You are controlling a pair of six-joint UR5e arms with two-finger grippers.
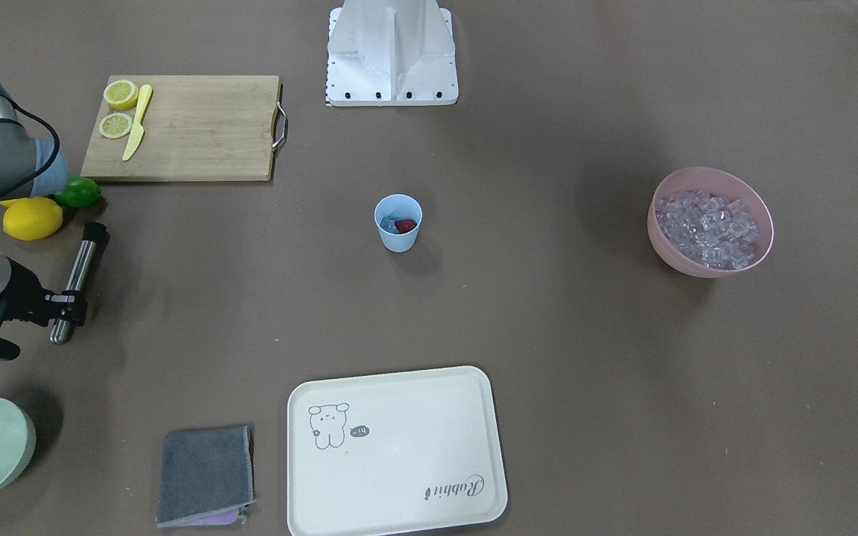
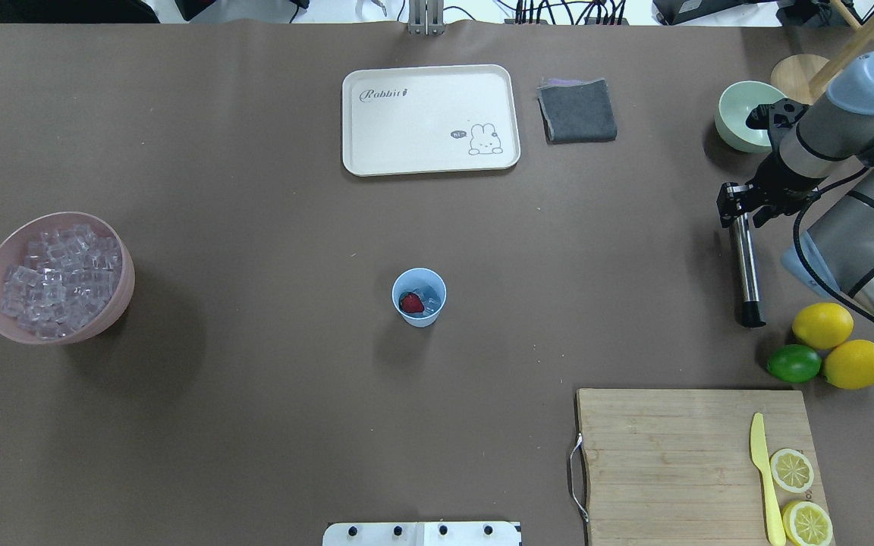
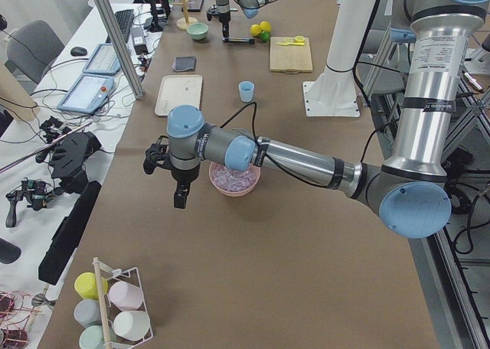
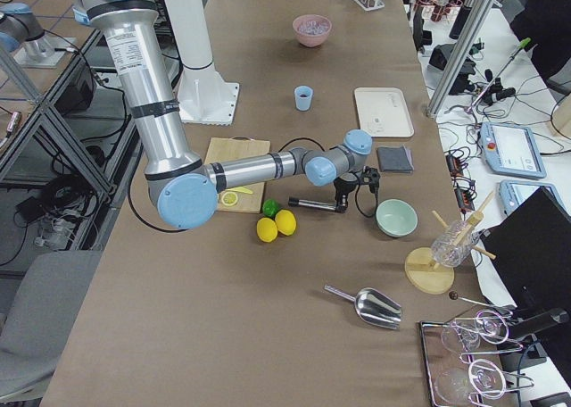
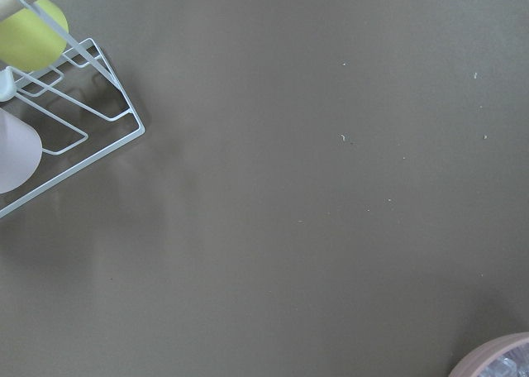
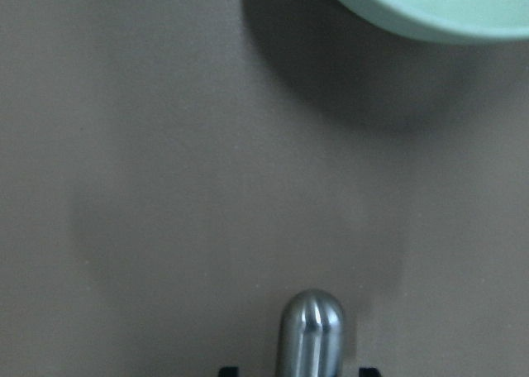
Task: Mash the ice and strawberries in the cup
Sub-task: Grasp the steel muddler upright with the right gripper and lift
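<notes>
The front-facing view looks steeply down on the table (image 1: 548, 335) from the side opposite the robot, whose base plate (image 1: 392, 67) sits at its top edge. The overhead view looks forward and down from behind the robot, so it shows the same tray (image 2: 422, 129), cup (image 2: 419, 297) and pink bowl (image 2: 124, 292) turned around. The two side views look along the table from its ends, high and far off, and both include the cup. The left wrist view looks down on bare table, with the pink bowl's rim in its lower right corner. The right wrist view sits very close, with a steel rod (image 6: 311, 331) at its bottom edge and a green bowl (image 6: 430, 5) at its top.
</notes>
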